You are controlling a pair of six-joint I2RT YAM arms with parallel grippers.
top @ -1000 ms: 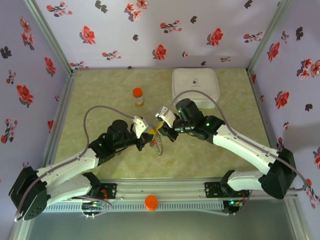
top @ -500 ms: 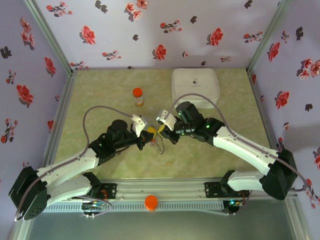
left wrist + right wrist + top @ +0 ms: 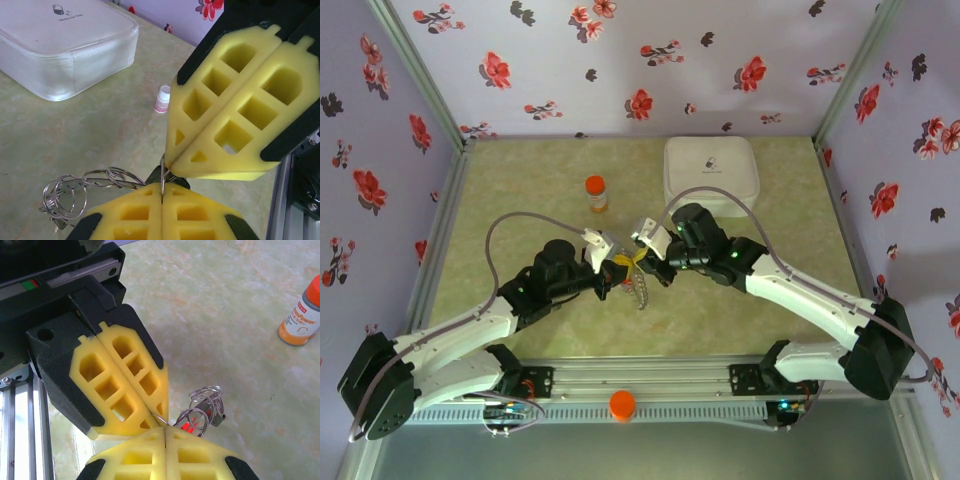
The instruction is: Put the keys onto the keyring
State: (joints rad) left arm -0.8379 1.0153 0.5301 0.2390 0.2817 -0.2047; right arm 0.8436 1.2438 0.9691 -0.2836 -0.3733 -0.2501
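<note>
Fig.: We are pinching keyring [image 3: 638, 290] between left gripper [image 3: 161, 192] and right gripper [image 3: 165, 432], fingers pressed together; threading of keys [image 3: 187, 426] seemingly unfinished.

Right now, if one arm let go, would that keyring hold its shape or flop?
Probably flop: the keyring is loose linked wire loops sagging beside the left gripper. Likely light, being thin wire. It might slip, since the shut jaws pinch only one thin strand.
</note>
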